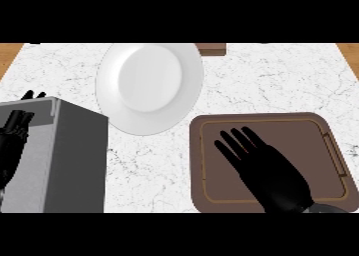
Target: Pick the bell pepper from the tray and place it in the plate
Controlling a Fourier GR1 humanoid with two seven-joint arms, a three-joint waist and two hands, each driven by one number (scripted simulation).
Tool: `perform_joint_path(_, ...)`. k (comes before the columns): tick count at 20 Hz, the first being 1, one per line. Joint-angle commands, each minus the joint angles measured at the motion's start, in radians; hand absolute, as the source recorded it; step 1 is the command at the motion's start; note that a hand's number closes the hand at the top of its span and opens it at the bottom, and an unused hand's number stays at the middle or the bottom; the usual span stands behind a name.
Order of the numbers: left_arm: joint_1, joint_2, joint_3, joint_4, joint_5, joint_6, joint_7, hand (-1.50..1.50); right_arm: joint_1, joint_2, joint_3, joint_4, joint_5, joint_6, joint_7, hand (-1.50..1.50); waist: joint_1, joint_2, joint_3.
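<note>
A brown tray [329, 150] lies on the marble counter at the lower right. My right hand [267, 167] hovers over its middle, fingers straight and spread, pointing up and left. No bell pepper shows; the hand may hide it. A white plate [149, 85] sits up and left of the tray, with nothing on it. At the left edge my left hand [8, 145] rests, fingers up and relaxed, partly seen through a grey box.
A grey box [71, 160] stands at the lower left, close to the plate's lower edge. A small brown block [211, 49] sits at the counter's far edge, right of the plate's top. Wooden strips show at both upper corners.
</note>
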Motion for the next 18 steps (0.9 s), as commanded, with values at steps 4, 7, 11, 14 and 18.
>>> perform_joint_path(4, -0.155, -0.063, -0.019, -0.007, 0.052, -0.040, 0.055, 0.00, -0.010, 0.045, 0.010, 0.100, 0.074, 0.023, 0.070, -1.50, -0.010, 0.006, -0.024)
perform_joint_path(7, -0.145, -0.091, -0.057, -0.053, 0.030, 0.004, 0.075, 0.00, -0.007, 0.055, -0.006, 0.091, 0.063, 0.031, 0.068, -1.50, -0.010, 0.003, -0.023)
perform_joint_path(11, -0.191, -0.072, -0.033, -0.022, 0.043, -0.010, 0.073, 0.00, -0.023, 0.071, -0.007, 0.186, 0.079, 0.006, 0.029, -1.50, -0.010, 0.007, -0.023)
perform_joint_path(14, -0.168, -0.064, -0.043, -0.055, 0.028, 0.009, 0.083, 0.00, -0.019, 0.106, 0.021, 0.232, 0.099, 0.006, 0.031, -1.50, 0.002, 0.004, -0.023)
perform_joint_path(18, -0.200, -0.085, -0.038, 0.003, 0.047, -0.004, 0.070, 0.00, -0.043, 0.086, -0.031, 0.325, 0.081, -0.021, -0.040, -1.50, -0.004, 0.008, -0.023)
